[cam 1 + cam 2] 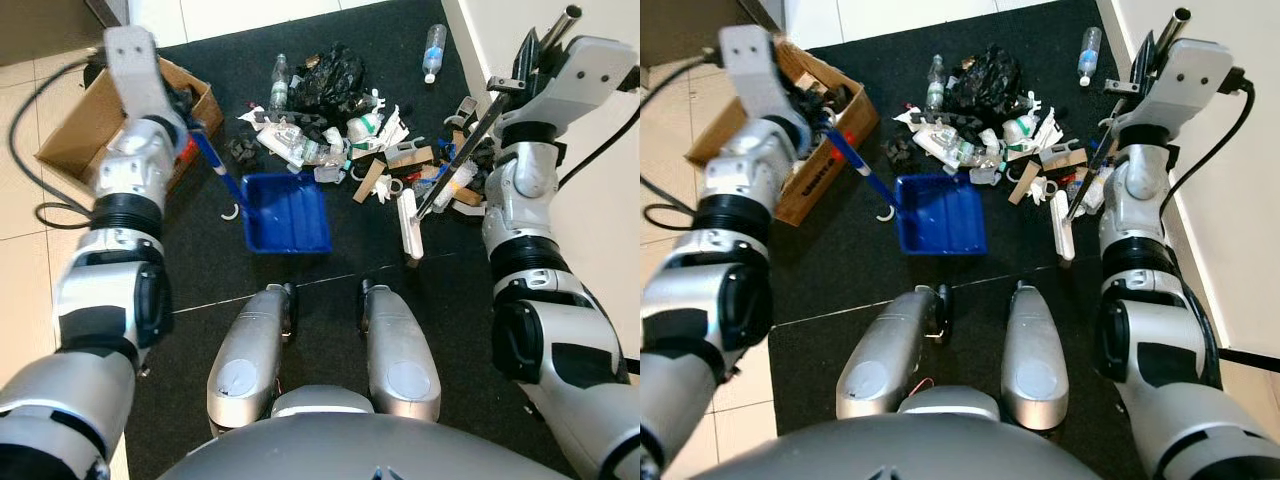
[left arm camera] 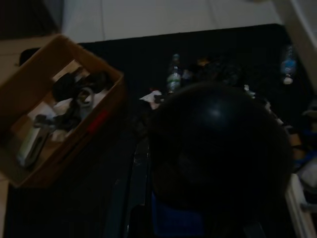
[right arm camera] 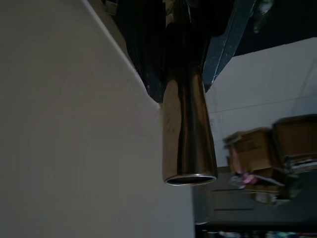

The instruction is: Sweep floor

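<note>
A blue dustpan [image 1: 288, 212] lies flat on the black mat [image 1: 200, 270], its mouth toward a pile of trash [image 1: 335, 125] made of wrappers, a black bag and bottles. My left gripper [image 1: 186, 128] is shut on the dustpan's blue handle [image 1: 212, 160], over the edge of a cardboard box. My right gripper [image 1: 508, 88] is shut on the metal broom handle [image 1: 465, 155], which slants down to the white broom head [image 1: 409, 226] resting at the right side of the pile. The handle's open tube end [image 3: 190, 179] shows close up in the right wrist view.
The open cardboard box [image 1: 75, 135] holding junk stands at the left, mostly on the mat's edge. A plastic bottle [image 1: 433, 50] lies apart near the white wall [image 1: 600, 200] on the right. A black cable [image 1: 45, 205] on my left arm loops above the left tiles. My legs [image 1: 255, 350] stand just behind the dustpan.
</note>
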